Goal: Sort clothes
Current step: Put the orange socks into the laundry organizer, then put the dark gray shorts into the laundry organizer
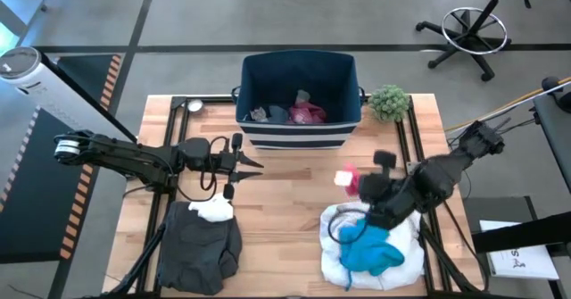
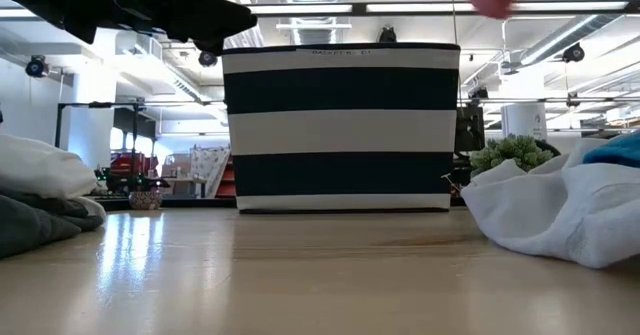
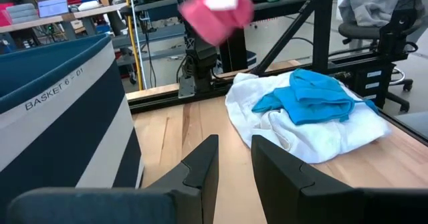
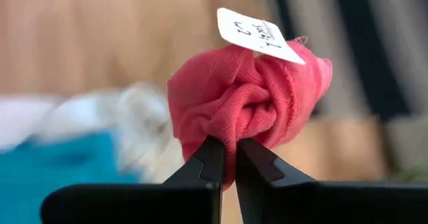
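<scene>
My right gripper [image 1: 350, 181] is shut on a small pink garment [image 4: 247, 100] with a white tag [image 4: 257, 33], held above the table right of centre; it also shows in the left wrist view [image 3: 217, 13]. A bright blue garment [image 1: 370, 250] lies on a large white one [image 1: 401, 241] at the near right. A dark grey garment [image 1: 198, 245] with a small white piece [image 1: 214, 210] on it lies at the near left. My left gripper [image 1: 254, 168] is open and empty, near the navy striped bin [image 1: 299, 138]. My right gripper pinches the bunched lower part of the pink garment [image 4: 231, 154] between its two fingertips, several folds together. The garment is crumpled into a ball beyond the fingers, lifted clear of the table.
The bin at the far centre holds small pink [image 1: 308, 113] and grey [image 1: 260, 114] pieces. A small green plant [image 1: 389, 103] stands right of the bin. Bare wood lies between the two piles [image 1: 281, 219].
</scene>
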Action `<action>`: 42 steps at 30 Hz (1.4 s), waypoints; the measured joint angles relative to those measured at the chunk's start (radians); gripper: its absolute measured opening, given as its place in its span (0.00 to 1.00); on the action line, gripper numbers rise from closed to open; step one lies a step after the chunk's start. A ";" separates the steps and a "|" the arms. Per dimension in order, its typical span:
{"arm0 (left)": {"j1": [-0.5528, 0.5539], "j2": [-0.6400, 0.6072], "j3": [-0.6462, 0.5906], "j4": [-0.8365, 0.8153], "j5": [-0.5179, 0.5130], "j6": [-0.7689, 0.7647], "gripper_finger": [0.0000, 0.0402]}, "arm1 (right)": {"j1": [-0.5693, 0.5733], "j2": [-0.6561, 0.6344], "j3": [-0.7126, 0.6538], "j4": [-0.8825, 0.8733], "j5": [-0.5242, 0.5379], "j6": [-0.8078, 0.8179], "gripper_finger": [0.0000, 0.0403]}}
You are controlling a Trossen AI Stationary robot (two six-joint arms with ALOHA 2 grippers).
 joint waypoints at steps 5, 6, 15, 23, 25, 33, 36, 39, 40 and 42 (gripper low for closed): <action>0.000 0.000 0.000 0.000 0.000 0.000 0.19 | -0.154 0.000 0.062 0.094 0.141 -0.248 0.01; 0.000 0.000 0.000 0.000 0.000 0.000 0.19 | -0.195 0.000 0.075 0.124 0.145 -0.314 0.01; 0.000 0.000 0.000 0.000 0.001 0.000 0.19 | -0.603 0.003 0.161 0.520 -0.247 -0.760 0.01; 0.000 0.000 0.000 -0.004 0.001 -0.002 0.19 | -0.855 0.057 0.192 0.569 -0.352 -0.836 0.01; 0.000 0.000 0.000 -0.006 0.001 -0.003 0.19 | -0.893 0.077 0.197 0.569 -0.355 -0.821 0.01; -0.003 -0.002 0.000 -0.032 0.003 -0.001 0.19 | -0.926 0.173 0.198 0.569 -0.351 -0.797 0.34; -0.008 -0.012 0.018 -0.113 0.005 -0.001 0.19 | -0.926 0.200 0.198 0.570 -0.348 -0.803 0.47; -0.027 -0.014 0.078 -0.281 0.003 -0.011 0.19 | -0.926 0.212 0.198 0.567 -0.348 -0.830 0.50; -0.038 -0.014 0.107 -0.343 0.001 -0.012 0.18 | -0.924 0.212 0.198 0.563 -0.347 -0.845 0.49; -0.070 -0.011 0.165 -0.461 -0.012 -0.018 0.16 | -0.916 0.203 0.197 0.550 -0.347 -0.883 0.43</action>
